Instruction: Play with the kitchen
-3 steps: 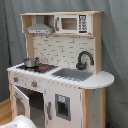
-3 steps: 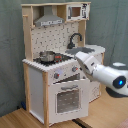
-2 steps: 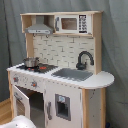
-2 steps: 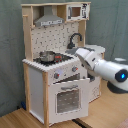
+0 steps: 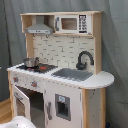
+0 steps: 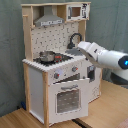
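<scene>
Gripper point(image 6: 80, 48) reaching over the kitchen point(image 6: 55, 65) counter near the sink; whether its fingers are open or closed cannot be told.

The kitchen stands on a light wood floor point(image 6: 12, 119) before a grey curtain point(image 5: 115, 45); in both exterior views the small pot point(image 5: 31, 62) sits on the stovetop and the oven door point(image 6: 67, 97) hangs ajar. In the second exterior view the white arm point(image 6: 102, 54) enters from the second exterior view's right, and since 0.7 s ago it has risen slightly and moved slightly to the right.

sink in plain view, kitchen point(image 5: 60, 75) base cut off below in the first exterior view
</scene>
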`<action>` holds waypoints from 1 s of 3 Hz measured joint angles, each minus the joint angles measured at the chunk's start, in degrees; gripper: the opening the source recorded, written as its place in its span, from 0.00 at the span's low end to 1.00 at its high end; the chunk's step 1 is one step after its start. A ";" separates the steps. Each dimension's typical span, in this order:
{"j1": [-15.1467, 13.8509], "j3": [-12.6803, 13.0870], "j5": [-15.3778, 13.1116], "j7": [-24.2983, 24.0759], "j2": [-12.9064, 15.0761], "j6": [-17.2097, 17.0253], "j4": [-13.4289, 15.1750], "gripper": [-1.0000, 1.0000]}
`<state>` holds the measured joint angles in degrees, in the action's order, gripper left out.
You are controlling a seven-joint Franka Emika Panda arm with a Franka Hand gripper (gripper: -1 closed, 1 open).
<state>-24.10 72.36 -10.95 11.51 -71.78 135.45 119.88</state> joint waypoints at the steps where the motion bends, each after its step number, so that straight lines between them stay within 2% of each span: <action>1: 1.81 -1.81 0.75 4.49 2.23 -1.19 0.93 1.00; 3: 6.46 -4.24 3.38 12.46 8.15 -6.35 1.45 1.00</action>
<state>-17.64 68.12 -7.57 23.97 -63.63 129.11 121.33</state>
